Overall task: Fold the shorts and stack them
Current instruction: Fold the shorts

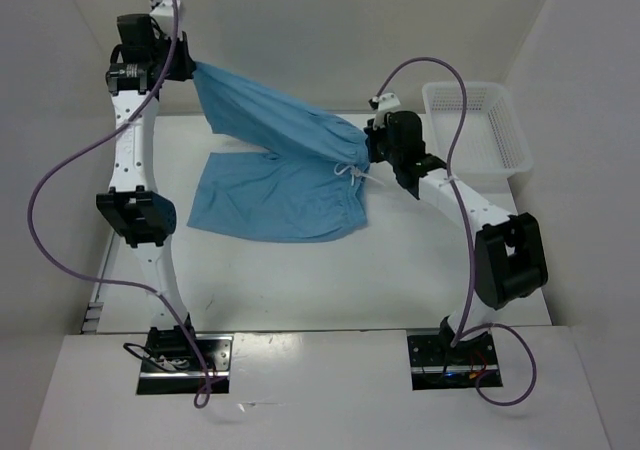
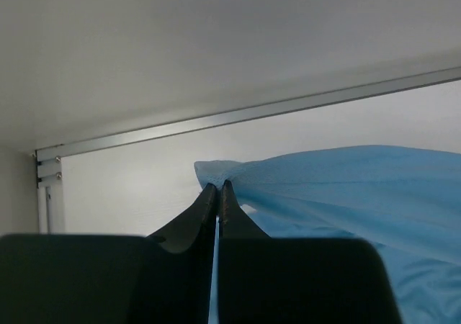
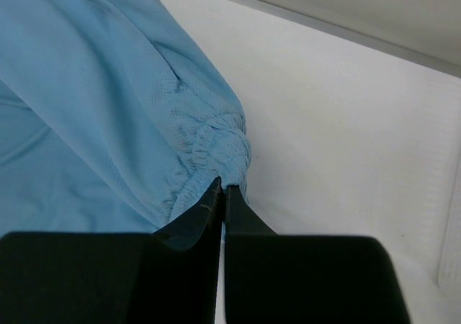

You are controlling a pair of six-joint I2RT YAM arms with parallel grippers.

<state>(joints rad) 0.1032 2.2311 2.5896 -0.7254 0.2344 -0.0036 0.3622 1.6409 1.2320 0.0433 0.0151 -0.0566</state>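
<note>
Here the shorts (image 1: pixel 275 120) stretch from left gripper (image 2: pixel 218 186) to right gripper (image 3: pixel 221 184).

Your left wrist view cuts light blue soft fabric shorts (image 2: pixel 346 187) at right, bottom edges; top view: lifted fold hides part of layer on white worktop (image 1: pixel 300 280).

You're looking at a white mesh basket (image 1: pixel 512 130) sitting upright at the far right corner of the white bench (image 1: pixel 300 280). Pale walls (image 1: pixel 330 30) are closing the bench in at the back and sides, and an aluminium rail (image 2: pixel 252 113) is running along the foot of the back wall.
</note>
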